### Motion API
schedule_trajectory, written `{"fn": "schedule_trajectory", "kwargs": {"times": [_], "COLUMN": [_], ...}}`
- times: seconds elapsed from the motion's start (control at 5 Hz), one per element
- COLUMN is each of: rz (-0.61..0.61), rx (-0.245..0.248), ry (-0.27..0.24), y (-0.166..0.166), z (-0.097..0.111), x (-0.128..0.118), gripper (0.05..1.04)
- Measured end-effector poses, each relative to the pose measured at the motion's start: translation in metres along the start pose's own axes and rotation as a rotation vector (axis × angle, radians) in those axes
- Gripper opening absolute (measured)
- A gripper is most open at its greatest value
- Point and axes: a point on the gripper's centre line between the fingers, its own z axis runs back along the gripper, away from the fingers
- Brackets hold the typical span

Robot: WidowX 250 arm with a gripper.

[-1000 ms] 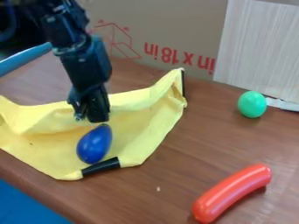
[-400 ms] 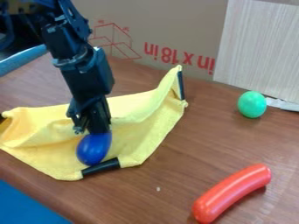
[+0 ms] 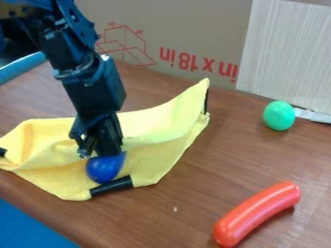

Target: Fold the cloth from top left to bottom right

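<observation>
The black gripper (image 3: 102, 152) points down over the middle of the yellow cloth (image 3: 152, 157), just above and behind a blue egg-shaped object (image 3: 104, 169). It is shut on the cloth's far part, which is drawn up and toward the front in a loose fold; its tips hide the exact spot held. The cloth's right corner stands raised, and its left side is bunched. Black bands mark the corners, one of them at the front corner beside the blue object. The blue object lies on the cloth, its top partly covered by the gripper.
A red sausage-shaped object (image 3: 257, 214) lies at the front right of the wooden table (image 3: 194, 193). A green egg-shaped object (image 3: 279, 116) lies at the right, farther back. Behind the table stand a cardboard box (image 3: 188, 29) and a pale board (image 3: 288, 53).
The gripper has moved toward the front, over the blue object's top. The cloth's held fold has moved forward with it, and its left side has shifted inward.
</observation>
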Motion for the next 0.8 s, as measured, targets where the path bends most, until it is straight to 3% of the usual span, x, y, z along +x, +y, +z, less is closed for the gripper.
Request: {"fn": "schedule_trajectory", "kwargs": {"times": [0.4,0.6,0.8], "rz": [-0.012,-0.022,-0.017], "rx": [-0.007,-0.019,-0.028], "ry": [-0.004,-0.001,-0.009], "y": [-0.013,-0.016,-0.017], "z": [0.003,0.004,0.005], "x": [0.004,0.003,0.003], "gripper": [0.101,0.274,0.561]}}
